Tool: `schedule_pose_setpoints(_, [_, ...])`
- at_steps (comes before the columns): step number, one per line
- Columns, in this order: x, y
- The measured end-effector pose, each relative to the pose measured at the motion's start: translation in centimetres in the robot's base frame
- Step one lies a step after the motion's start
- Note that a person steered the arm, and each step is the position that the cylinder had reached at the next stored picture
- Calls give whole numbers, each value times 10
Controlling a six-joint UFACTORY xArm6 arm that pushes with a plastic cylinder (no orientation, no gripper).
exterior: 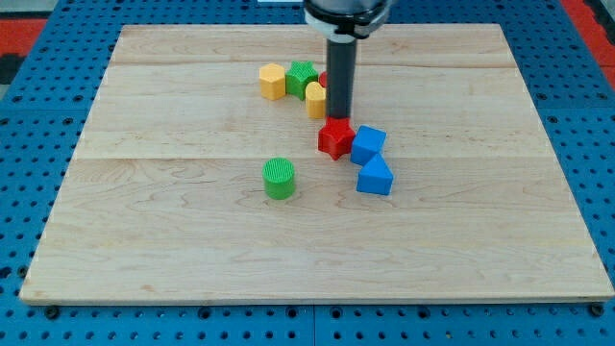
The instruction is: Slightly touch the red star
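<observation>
The red star [334, 138] lies near the middle of the wooden board [192, 250]. My tip [338, 117] stands at the star's top edge, touching it or nearly so. A blue cube [368, 144] touches the star on its right. A second blue block [375, 177] lies just below that cube. The dark rod hides part of a small red block [325, 78] behind it.
A yellow hexagonal block [273, 81], a green star [302, 77] and a yellow block [315, 99] cluster toward the view's top, left of the rod. A green cylinder [280, 178] stands alone at the lower left of the star.
</observation>
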State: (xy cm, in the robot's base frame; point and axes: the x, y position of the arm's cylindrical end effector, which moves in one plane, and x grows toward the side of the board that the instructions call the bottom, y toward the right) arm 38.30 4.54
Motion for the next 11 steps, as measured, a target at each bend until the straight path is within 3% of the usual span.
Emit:
schedule_pose_setpoints(1, [0, 30])
schedule_pose_setpoints(4, [-10, 16])
schedule_pose_setpoints(7, [11, -22])
schedule_pose_setpoints(10, [12, -128])
schedule_pose_setpoints(11, [12, -117])
